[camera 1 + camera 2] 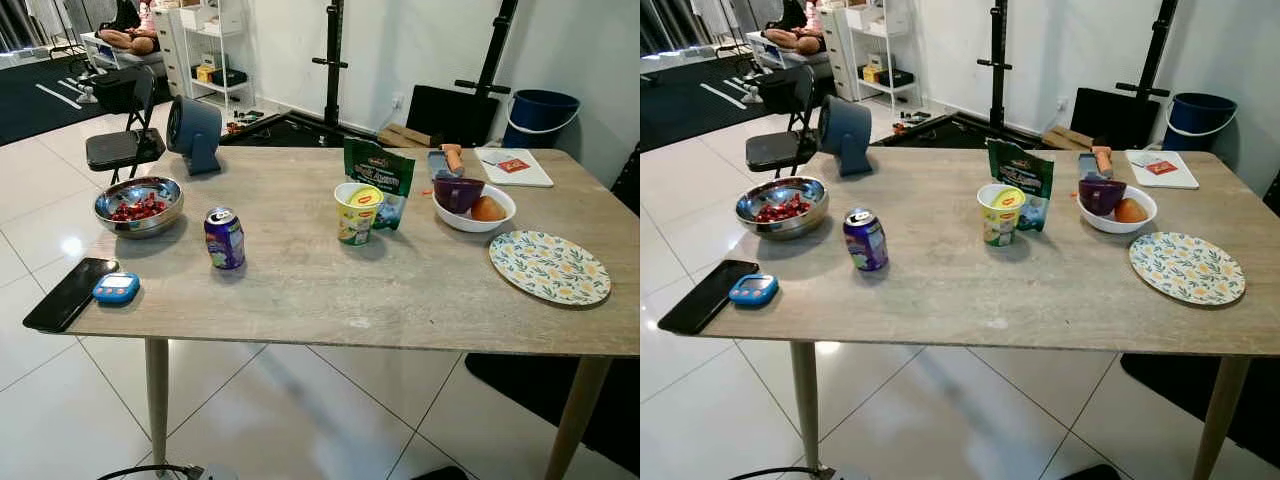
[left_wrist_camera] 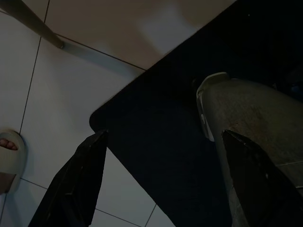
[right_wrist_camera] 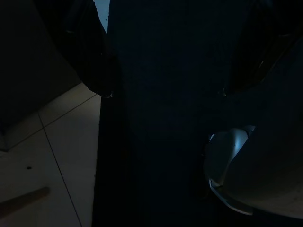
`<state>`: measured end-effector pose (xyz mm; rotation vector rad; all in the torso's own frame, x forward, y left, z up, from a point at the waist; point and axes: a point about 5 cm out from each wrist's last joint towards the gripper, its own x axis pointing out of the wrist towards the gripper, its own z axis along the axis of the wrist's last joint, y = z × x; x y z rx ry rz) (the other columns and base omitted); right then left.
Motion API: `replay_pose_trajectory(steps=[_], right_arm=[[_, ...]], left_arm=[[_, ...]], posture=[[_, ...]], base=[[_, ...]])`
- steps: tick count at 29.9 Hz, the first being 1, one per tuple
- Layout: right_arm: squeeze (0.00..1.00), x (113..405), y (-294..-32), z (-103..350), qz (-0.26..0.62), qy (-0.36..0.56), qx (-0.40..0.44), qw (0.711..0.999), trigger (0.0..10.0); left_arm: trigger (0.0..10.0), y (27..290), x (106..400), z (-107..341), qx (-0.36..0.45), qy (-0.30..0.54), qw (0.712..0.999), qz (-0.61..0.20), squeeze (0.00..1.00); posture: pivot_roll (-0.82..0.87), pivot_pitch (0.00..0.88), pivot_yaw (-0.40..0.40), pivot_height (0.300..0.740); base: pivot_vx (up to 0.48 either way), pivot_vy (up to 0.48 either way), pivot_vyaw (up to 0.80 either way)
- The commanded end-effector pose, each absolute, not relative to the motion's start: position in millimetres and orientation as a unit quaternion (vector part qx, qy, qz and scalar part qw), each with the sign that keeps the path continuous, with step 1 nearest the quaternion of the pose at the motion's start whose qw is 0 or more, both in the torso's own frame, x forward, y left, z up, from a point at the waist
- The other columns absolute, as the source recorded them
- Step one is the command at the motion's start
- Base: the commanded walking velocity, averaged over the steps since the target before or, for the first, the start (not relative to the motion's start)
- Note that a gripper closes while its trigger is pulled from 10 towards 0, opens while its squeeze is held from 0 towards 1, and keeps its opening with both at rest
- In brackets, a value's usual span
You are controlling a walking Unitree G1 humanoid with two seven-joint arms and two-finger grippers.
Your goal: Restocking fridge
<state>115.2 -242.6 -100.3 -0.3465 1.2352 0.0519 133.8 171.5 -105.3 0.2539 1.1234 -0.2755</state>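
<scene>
Both my arms hang idle below the tabletop: the left end effector [image 2: 161, 184] has its two black fingers spread wide with nothing between them, pointing down at a dark mat [image 2: 161, 118] and white floor tiles, and the right end effector [image 3: 165, 61] is in such deep shade that I cannot tell how it stands. So I judge the restocking has not started; nothing is in hand and no fridge is in sight from here. Everything I would carry sits on the tabletop [image 1: 400, 290]: the purple can [image 1: 224, 238] nearest me, the yellow-lidded cup [image 1: 358, 213] with the green pouch [image 1: 380, 180] just behind it, the steel bowl of red fruit [image 1: 138, 205] to the left, and the white bowl [image 1: 474, 208] to the right. All of it is left to do.
</scene>
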Motion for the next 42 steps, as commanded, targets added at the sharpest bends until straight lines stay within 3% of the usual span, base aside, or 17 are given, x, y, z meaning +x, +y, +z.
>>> replay_pose_trajectory(steps=[1,42], right_arm=[[0.0,114.2,-239.3,-101.4,0.027,0.578,-0.16,0.8,10.0],[0.0,116.1,-237.2,-101.3,0.041,0.575,-0.158,0.802,10.0]], left_arm=[[10.0,169.1,118.1,-110.7,0.107,0.557,0.812,-0.135,0.0],[10.0,167.7,116.7,-111.3,0.103,0.561,0.81,-0.139,0.0]], posture=[[-0.03,0.065,0.001,0.74],[-0.03,0.062,-0.003,0.74]], base=[[0.0,0.0,0.0],[0.0,0.0,0.0]])
